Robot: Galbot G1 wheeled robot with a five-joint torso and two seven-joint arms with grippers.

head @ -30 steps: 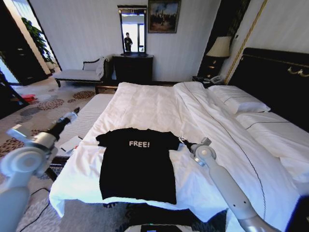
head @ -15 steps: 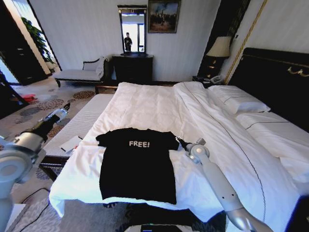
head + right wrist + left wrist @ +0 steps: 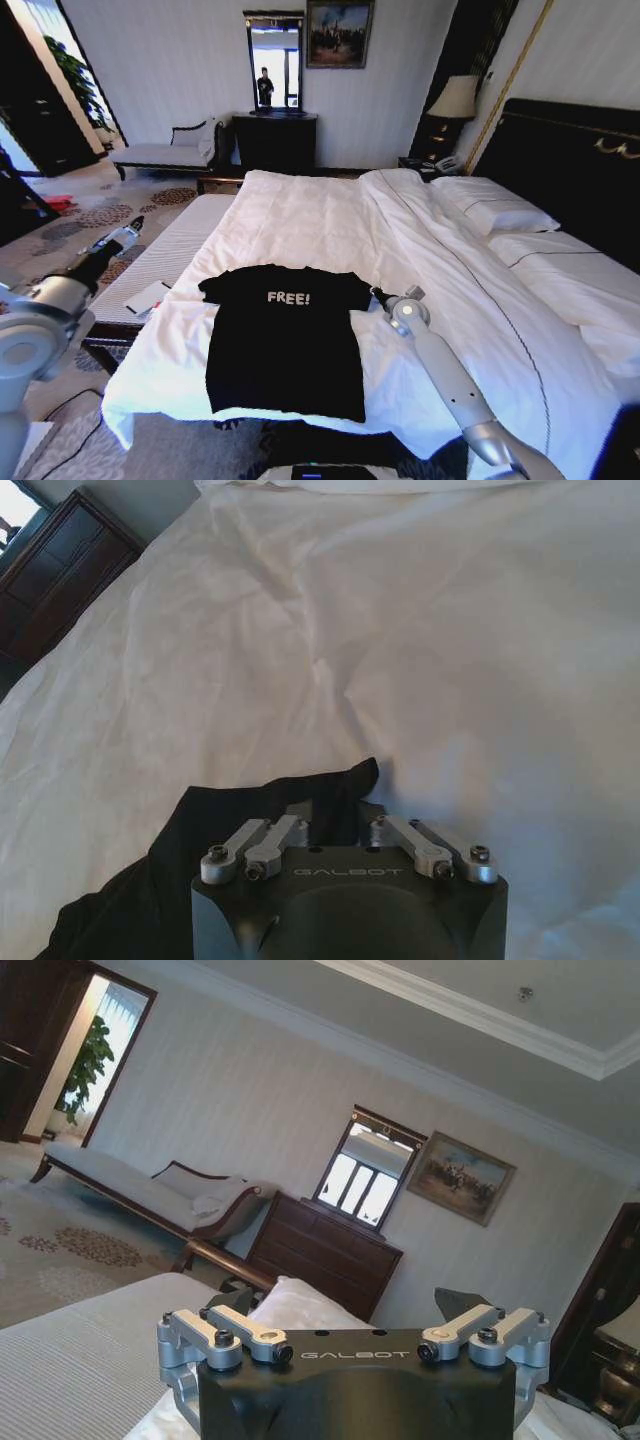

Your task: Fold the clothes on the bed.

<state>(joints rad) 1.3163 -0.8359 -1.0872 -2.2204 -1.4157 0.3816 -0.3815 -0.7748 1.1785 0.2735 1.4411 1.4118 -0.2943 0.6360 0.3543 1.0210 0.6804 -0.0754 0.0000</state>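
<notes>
The clothes, a black T-shirt (image 3: 285,340) with white "FREE!" lettering, lie flat near the foot of the white bed (image 3: 320,215). My right gripper (image 3: 379,296) rests low on the duvet at the tip of the shirt's right sleeve. In the right wrist view the right gripper (image 3: 335,815) has its linkages drawn inward, with the black sleeve (image 3: 300,790) between its closing tips. My left gripper (image 3: 126,236) hovers off the bed's left side, well away from the shirt. In the left wrist view the left gripper (image 3: 345,1305) stands open, holding nothing.
White pillows (image 3: 495,210) lie by the dark headboard (image 3: 570,160). A pale chaise (image 3: 165,152) and a dark dresser (image 3: 275,140) stand against the far wall. A bench (image 3: 150,297) with a small pad runs along the bed's left side. A lamp (image 3: 455,100) sits on the nightstand.
My left arm has moved only a little, still off the bed's left side. The right arm has shifted a little while its gripper stays at the sleeve tip.
</notes>
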